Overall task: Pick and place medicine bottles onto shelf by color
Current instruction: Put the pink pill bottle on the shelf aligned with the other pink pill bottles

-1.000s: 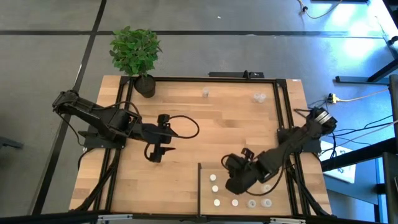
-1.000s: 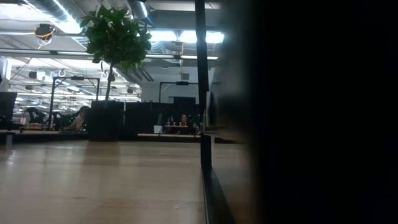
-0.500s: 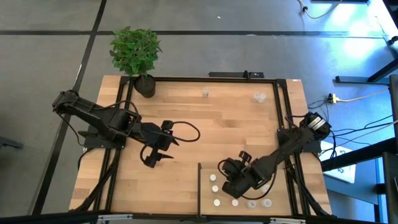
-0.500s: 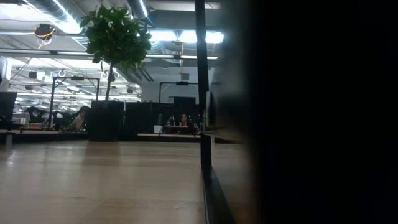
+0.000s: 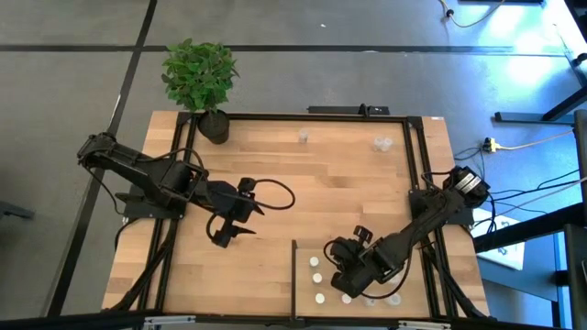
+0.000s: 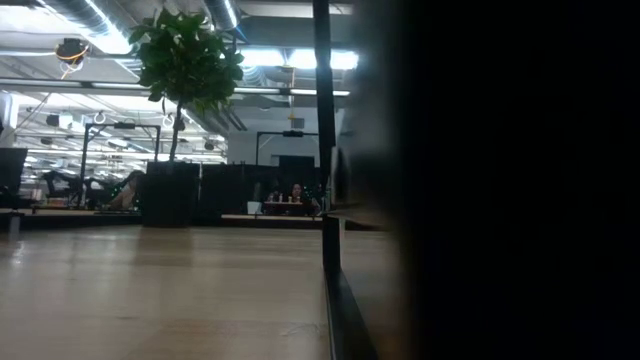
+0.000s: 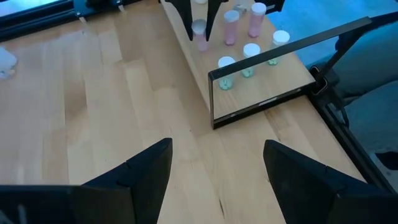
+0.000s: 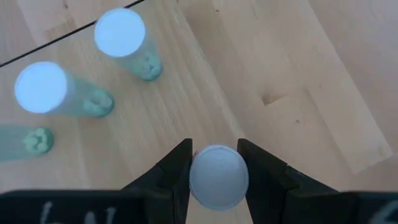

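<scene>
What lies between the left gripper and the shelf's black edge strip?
In the left wrist view, only bare planked tabletop lies between the open left gripper and the shelf edge.

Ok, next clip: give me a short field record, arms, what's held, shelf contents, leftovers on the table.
right gripper: over the shelf, fingers shut on a white-capped bottle
left gripper: open, empty, over bare table left of the shelf
shelf contents: white-capped bottles with green bases; pink bottles to the right of them
leftovers: two clear bottles near the table's far edge
</scene>
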Controlling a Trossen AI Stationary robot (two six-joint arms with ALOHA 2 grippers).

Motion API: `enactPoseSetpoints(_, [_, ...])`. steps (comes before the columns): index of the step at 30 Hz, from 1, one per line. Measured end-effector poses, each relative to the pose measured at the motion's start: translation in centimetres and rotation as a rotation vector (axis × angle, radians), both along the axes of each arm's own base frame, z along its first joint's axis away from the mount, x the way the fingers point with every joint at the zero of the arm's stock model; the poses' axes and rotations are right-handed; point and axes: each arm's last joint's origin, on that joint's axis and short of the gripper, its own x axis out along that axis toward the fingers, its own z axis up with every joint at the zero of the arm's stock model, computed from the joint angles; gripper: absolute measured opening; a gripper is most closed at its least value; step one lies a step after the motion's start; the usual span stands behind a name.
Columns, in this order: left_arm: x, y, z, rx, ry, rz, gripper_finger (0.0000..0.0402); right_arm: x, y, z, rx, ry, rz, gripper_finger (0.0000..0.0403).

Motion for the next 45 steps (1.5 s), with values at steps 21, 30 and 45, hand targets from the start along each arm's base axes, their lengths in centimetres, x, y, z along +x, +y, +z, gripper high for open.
enactPoseSetpoints(21, [0.0,0.0,0.0,-0.003,0.001,0.003,0.0247,0.2,0.0,0.0,-0.013,-0.033,-0.007,0.0122])
enactPoseSetpoints(30, [0.0,0.0,0.0,-0.005,0.002,0.005,0.0247,-0.2,0.5,0.2,-0.088,-0.094,-0.003,0.0122])
enactPoseSetpoints(45, [0.0,0.0,0.0,-0.006,-0.002,0.005,0.0247,-0.2,1.8,-1.9,-0.133,-0.068,0.020,0.0122])
